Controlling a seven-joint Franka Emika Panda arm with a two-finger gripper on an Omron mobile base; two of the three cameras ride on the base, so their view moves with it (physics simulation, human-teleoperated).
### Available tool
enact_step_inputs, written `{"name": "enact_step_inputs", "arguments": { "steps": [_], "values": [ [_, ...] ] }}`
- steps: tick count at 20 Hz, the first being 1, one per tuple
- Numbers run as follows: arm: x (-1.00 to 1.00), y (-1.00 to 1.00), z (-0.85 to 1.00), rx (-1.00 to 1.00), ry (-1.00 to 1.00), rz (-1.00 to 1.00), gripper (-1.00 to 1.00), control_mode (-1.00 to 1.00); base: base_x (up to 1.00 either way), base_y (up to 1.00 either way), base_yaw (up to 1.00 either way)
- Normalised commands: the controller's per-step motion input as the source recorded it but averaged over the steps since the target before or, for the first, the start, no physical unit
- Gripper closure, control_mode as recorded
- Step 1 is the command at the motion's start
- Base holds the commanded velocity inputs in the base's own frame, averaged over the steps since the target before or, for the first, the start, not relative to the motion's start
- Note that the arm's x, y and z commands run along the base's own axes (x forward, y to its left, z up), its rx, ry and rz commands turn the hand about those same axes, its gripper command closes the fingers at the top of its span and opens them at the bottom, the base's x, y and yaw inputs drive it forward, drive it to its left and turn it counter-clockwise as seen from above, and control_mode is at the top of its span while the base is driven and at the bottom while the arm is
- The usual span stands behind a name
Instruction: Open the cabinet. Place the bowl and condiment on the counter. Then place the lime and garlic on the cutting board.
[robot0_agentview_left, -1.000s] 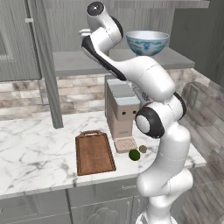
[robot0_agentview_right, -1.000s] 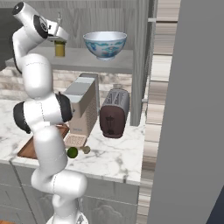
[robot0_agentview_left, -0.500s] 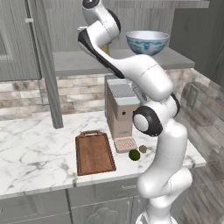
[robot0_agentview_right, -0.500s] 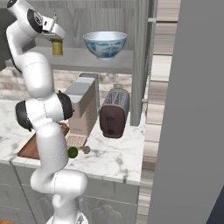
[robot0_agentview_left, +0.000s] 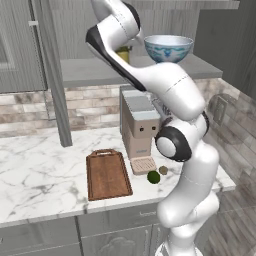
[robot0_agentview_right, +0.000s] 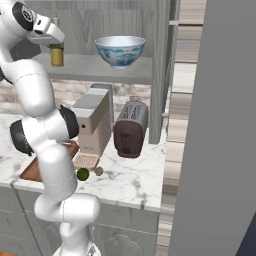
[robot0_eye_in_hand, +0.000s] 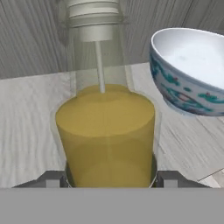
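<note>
The cabinet (robot0_agentview_left: 90, 73) stands open. On its grey shelf are the condiment (robot0_eye_in_hand: 105, 131), a slim bottle of yellow-olive liquid, and the blue-and-white bowl (robot0_eye_in_hand: 192, 74) to its right. My gripper (robot0_eye_in_hand: 111, 180) is shut on the bottle's lower body, with one fingertip (robot0_eye_in_hand: 52, 179) pressed to each side. From the base I see the condiment (robot0_agentview_right: 56, 54) under the hand and the bowl (robot0_agentview_right: 120, 51) beside it. Down on the counter (robot0_agentview_left: 40, 170) lie the cutting board (robot0_agentview_left: 107, 174), the lime (robot0_agentview_left: 153, 176) and the garlic (robot0_agentview_left: 163, 170), both just right of the board.
A boxy coffee machine (robot0_agentview_right: 92, 120) and a dark toaster (robot0_agentview_right: 131, 130) stand on the counter below the shelf. The open cabinet door (robot0_agentview_right: 215, 125) hangs at the right. Another door edge (robot0_agentview_left: 52, 75) stands left of the shelf.
The fingers have closed in onto the bottle. The hand has shifted slightly at the shelf. The bowl, lime, garlic and board have not moved.
</note>
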Motion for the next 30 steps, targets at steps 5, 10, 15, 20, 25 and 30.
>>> {"name": "enact_step_inputs", "arguments": {
  "steps": [5,10,15,20,25,30],
  "values": [
    [-1.00,0.00,-0.22,0.00,-0.03,-0.02,1.00,-1.00,0.00,0.00,0.00],
    [-1.00,-0.16,-0.07,0.00,-0.07,-0.01,1.00,-1.00,0.00,0.00,0.00],
    [-1.00,-0.46,-0.03,0.02,-0.10,0.00,1.00,-1.00,0.00,0.00,0.00],
    [-0.94,-0.71,-0.15,0.06,-0.07,0.00,1.00,-1.00,0.00,0.00,0.00],
    [-0.63,-0.29,-0.36,0.05,-0.10,0.00,1.00,-1.00,0.00,0.00,0.00],
    [-0.50,0.04,-0.31,0.00,-0.19,0.02,1.00,-1.00,0.00,0.00,0.00]
  ]
}}
